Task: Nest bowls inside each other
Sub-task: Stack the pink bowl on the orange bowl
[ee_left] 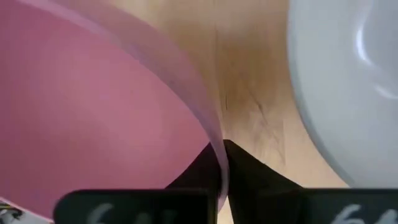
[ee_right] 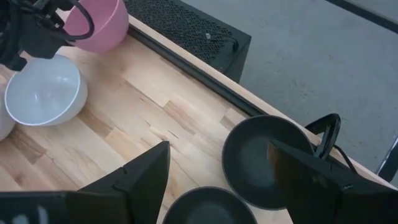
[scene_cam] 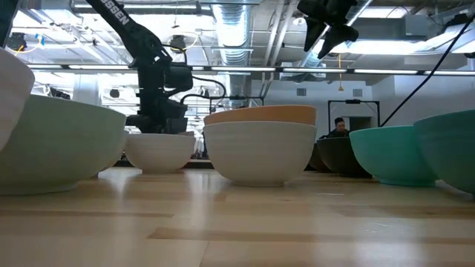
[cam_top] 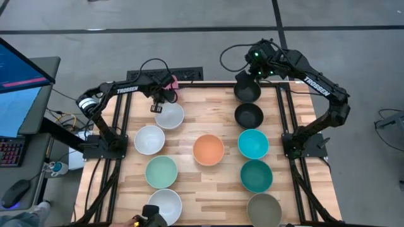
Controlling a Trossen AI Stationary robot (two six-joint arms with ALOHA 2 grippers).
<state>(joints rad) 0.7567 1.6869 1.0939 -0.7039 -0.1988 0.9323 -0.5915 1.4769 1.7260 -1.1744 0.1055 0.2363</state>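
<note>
My left gripper [cam_top: 165, 91] is shut on a pink bowl [cam_top: 173, 82] at the table's far edge, just beyond a white bowl [cam_top: 169, 115]. The pink bowl also shows in the right wrist view [ee_right: 96, 25]. My right gripper [cam_top: 257, 65] is open and empty, high above the farther of two black bowls [cam_top: 247, 91], which shows between its fingers in the right wrist view [ee_right: 264, 162]. The other black bowl [cam_top: 249, 116] stands just nearer. All the other bowls stand upright on their bases on the table, except the orange one, which sits inside a whitish bowl. My left gripper pinches the pink bowl's rim [ee_left: 217, 146] between its two fingers, one finger inside the bowl and one outside. The bowl is tilted, its opening turned toward the gripper [ee_right: 74, 18]. I cannot tell whether its base touches the table.
On the left stand a white bowl [cam_top: 149, 139], a pale green bowl [cam_top: 161, 171] and a white bowl [cam_top: 165, 205]. An orange bowl [cam_top: 208, 150] stands inside a whitish bowl in the middle. On the right stand a teal bowl [cam_top: 253, 144], a darker teal bowl [cam_top: 256, 174] and a grey-olive bowl [cam_top: 264, 210].
</note>
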